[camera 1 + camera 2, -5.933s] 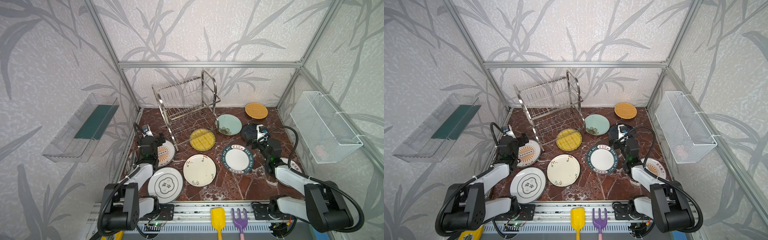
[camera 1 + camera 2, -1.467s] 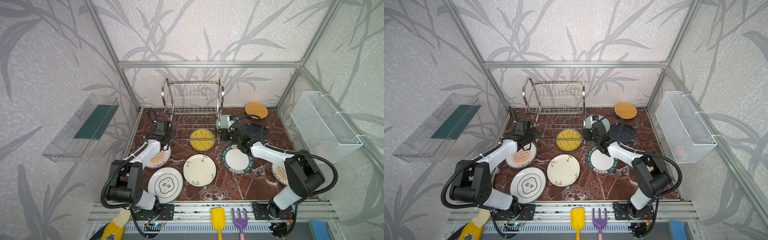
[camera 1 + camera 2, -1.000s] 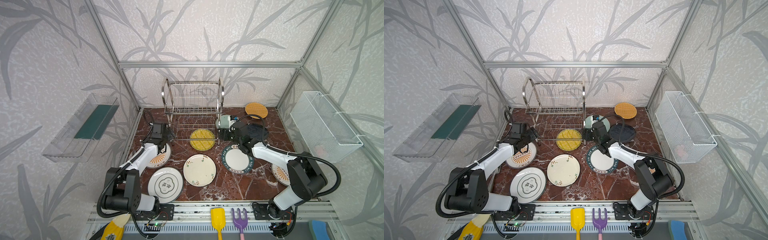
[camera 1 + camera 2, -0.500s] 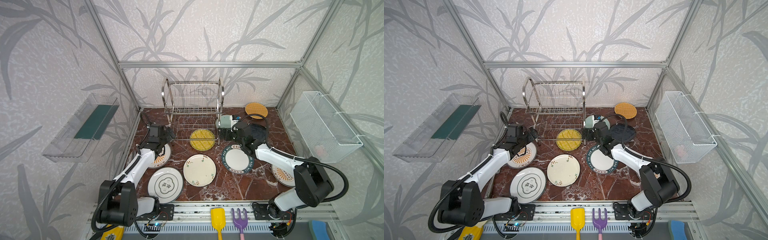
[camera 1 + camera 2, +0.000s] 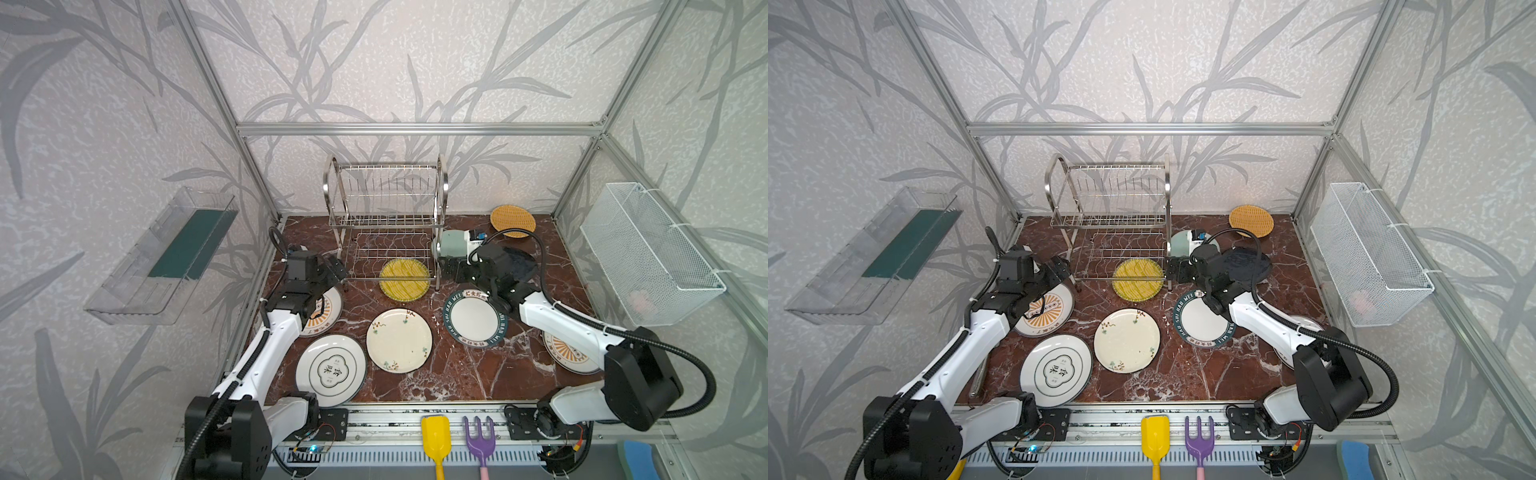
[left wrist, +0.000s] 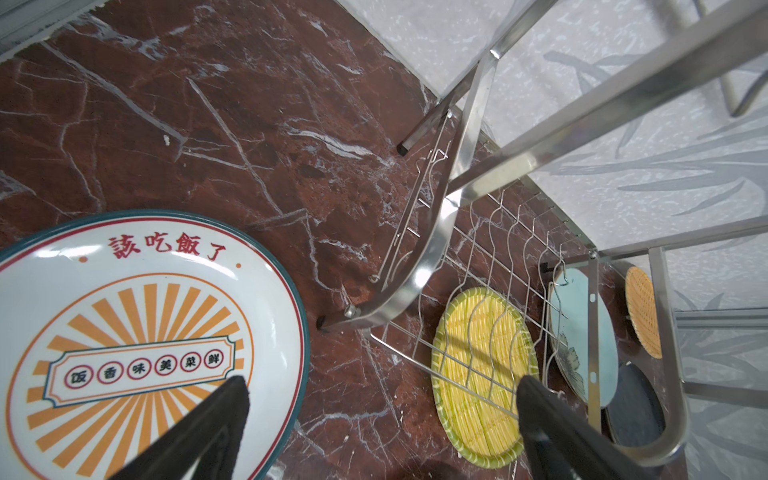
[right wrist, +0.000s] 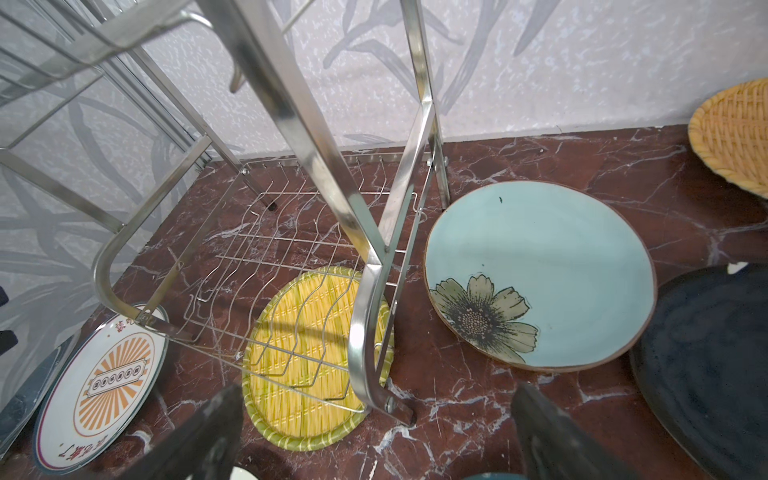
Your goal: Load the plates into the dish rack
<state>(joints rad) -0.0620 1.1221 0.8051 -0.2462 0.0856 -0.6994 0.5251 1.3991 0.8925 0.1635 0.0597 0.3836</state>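
Steel dish rack [image 5: 384, 225] stands between spread left hand [image 5: 337, 269] and right hand [image 5: 448, 268].

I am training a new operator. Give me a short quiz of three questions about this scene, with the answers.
1. True or false: a plate already stands in the dish rack.
2. Where is the yellow striped plate? A) upright in the upper tier; B) flat on the table, partly under the lower tier; C) in a gripper.
3. Fill in: the left gripper and the right gripper both have their jaws ____.
Key: 1 false; 2 B; 3 open.
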